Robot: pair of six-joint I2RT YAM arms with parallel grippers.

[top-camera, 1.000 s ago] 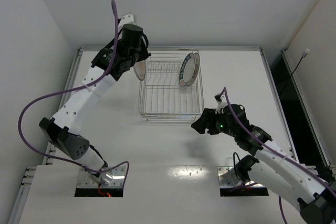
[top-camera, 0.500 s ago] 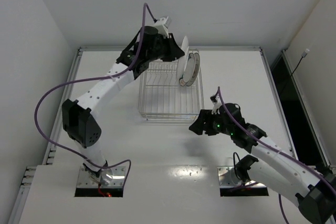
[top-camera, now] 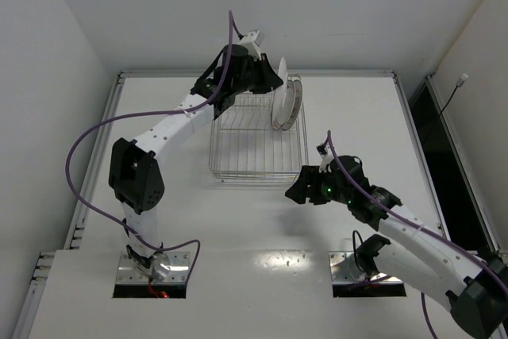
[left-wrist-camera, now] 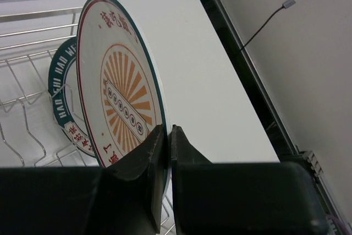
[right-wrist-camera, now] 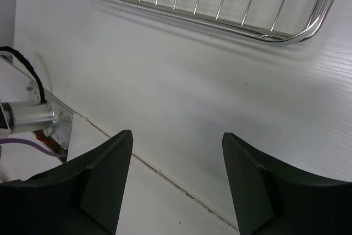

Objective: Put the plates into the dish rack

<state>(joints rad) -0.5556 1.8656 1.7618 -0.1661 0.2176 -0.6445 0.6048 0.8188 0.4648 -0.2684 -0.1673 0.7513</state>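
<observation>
Left wrist: left hand [left-wrist-camera: 168, 136] pinches orange-striped plate [left-wrist-camera: 118, 97] beside blue-rimmed plate [left-wrist-camera: 61, 108] in dish rack [top-camera: 254, 142]; right hand [right-wrist-camera: 177, 155] spread.

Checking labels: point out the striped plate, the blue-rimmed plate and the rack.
striped plate [left-wrist-camera: 122, 105], left wrist view, centre.
blue-rimmed plate [left-wrist-camera: 58, 94], left wrist view, rim.
rack [top-camera: 254, 179], top view, near edge.

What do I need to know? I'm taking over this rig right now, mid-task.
Left gripper: fingers shut on the round orange-striped plate, held upright over the far right corner of the silver wire dish rack.
Right gripper: open, empty, over the table by the rack's near edge.
Done: the round blue-rimmed plate stands in the rack, just behind the held one.
Left: seat the orange-striped plate between the tines, then release.
</observation>
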